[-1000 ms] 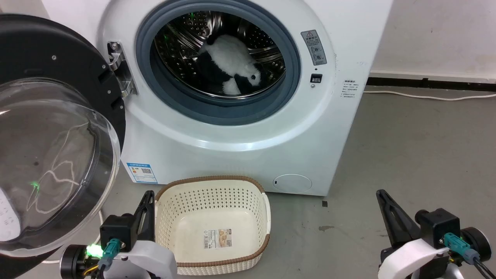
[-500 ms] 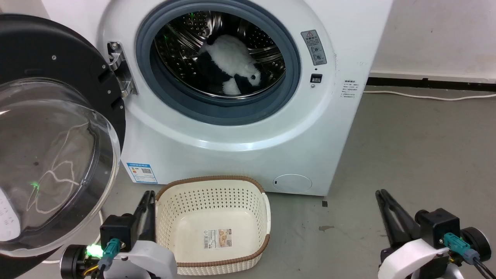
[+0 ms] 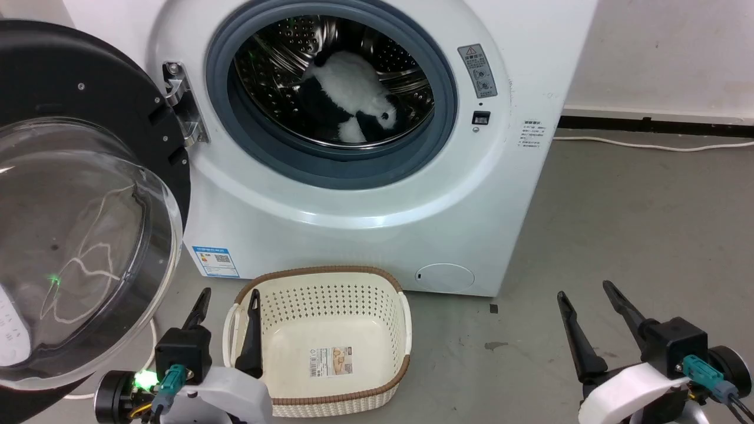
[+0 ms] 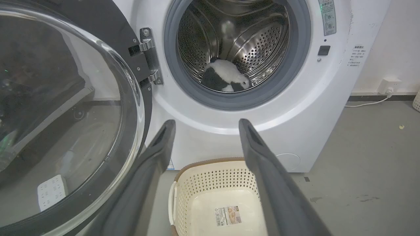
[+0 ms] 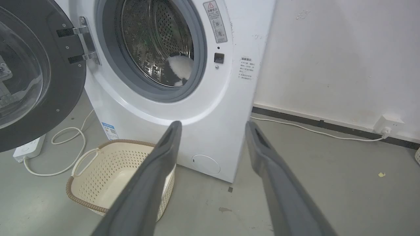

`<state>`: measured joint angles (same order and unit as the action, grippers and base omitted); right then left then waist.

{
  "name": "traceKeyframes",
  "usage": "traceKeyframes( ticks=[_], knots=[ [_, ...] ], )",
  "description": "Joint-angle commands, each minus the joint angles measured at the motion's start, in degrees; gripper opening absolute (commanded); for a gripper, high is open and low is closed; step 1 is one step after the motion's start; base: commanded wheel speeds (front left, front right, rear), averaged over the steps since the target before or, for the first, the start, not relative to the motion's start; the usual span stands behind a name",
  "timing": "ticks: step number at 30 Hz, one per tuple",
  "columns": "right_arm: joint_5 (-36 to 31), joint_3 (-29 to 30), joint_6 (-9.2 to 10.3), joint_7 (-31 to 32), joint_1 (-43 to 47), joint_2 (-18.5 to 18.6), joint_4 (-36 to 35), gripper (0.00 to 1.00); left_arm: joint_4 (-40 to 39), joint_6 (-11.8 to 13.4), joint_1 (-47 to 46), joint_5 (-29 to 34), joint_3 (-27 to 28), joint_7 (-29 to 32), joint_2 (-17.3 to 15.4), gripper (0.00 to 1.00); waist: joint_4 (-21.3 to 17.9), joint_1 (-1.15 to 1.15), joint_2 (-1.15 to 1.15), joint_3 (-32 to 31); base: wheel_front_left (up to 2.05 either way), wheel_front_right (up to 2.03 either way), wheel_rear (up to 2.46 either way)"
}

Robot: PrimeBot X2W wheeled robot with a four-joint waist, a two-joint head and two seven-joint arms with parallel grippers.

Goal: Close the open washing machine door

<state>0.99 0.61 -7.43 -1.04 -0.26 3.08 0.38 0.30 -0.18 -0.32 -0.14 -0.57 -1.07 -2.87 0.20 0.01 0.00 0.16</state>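
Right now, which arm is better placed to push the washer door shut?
Left, probably. The washing machine door stands swung open on the robot's left, close beside the left gripper, which is open and empty. The right gripper, also open, sits beyond the basket, farther from the door.

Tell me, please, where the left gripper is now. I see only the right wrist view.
Observer: The left gripper is open and low, between the door and the basket. In the head view, one finger crosses the basket's left rim.
Operator: I see something white in the drum. What is it?
Observer: It is a black-and-white plush toy. The head view shows it lying well inside the drum, behind the grey ring.
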Motion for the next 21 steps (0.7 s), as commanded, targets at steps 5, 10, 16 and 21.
traceKeyframes(
  ticks=[5, 10, 16, 21],
  knots=[
    [1.11, 0.31, -0.01, -1.12, 0.57, -0.03, 0.16, 1.0, 0.08, -0.38, 0.01, -0.07, -0.18, -1.08, -0.2, 1.0, 0.74, -0.01, 0.0, -0.09, 0.0, 0.0, 0.0],
    [1.04, 0.07, -0.01, -1.72, 0.75, -0.04, 0.19, 1.0, 0.11, -0.49, 0.01, -0.12, -0.42, -1.68, -0.27, 1.0, 2.06, -0.01, 0.0, -0.21, 0.0, 0.0, 0.0],
    [0.76, -0.18, -0.01, -2.44, 1.16, -0.05, 0.5, 1.0, 0.26, -0.67, 0.17, -0.16, -0.71, -2.4, -0.48, 1.0, 4.52, -0.01, 0.0, -0.37, 0.0, 0.0, 0.0],
    [0.87, -0.51, -0.02, -3.04, 1.39, -0.06, 0.9, 1.0, 0.46, -0.84, 0.51, -0.26, -0.84, -3.0, -0.79, 1.0, 6.98, -0.01, 0.0, -0.67, 0.0, 0.0, 0.0]
  ],
)
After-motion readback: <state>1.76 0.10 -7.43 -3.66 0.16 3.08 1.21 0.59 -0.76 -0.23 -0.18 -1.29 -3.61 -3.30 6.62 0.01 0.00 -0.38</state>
